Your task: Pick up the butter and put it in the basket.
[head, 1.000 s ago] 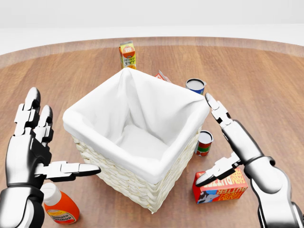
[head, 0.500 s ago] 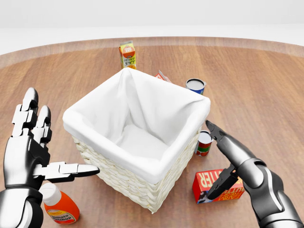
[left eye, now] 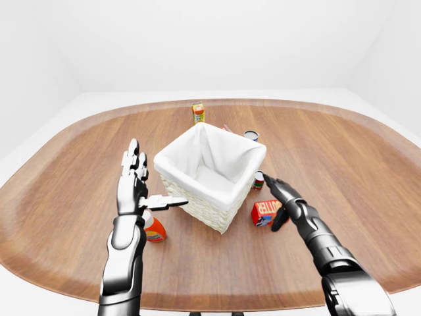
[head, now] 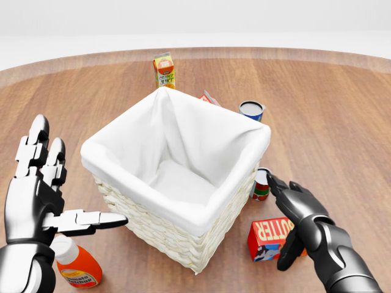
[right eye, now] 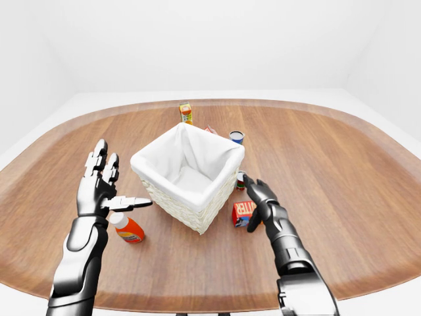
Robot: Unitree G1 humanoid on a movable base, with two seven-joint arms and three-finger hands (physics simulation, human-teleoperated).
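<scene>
Wicker, lined with white cloth, the basket (head: 177, 201) stands open-topped on the wooden table (head: 342, 110) and serves as the landmark for everything around it. Just to its lower right in the head view lies the butter (head: 272, 235), a red box with white lettering, resting on the table beside the basket's corner. The right hand (head: 292, 223) reaches over the box with its fingers (head: 278, 185) spread and the thumb hanging down in front of the box's right part; the fingers stand apart and are not closed round the butter, and whether they touch it cannot be told. Between the butter and the basket's right wall stands a small red can (head: 262, 185). Above the basket to the right sits a blue can (head: 251, 110), with a small red-and-white carton (head: 209, 97) peeking over the rim beside it, and an orange juice carton (head: 164, 71) stands upright above the basket's top corner. To the basket's left the left hand (head: 43, 195) is held up open, fingers apart and thumb pointing at the wicker wall, holding nothing. Below that hand lies an orange bottle (head: 76, 264) with a white cap.
</scene>
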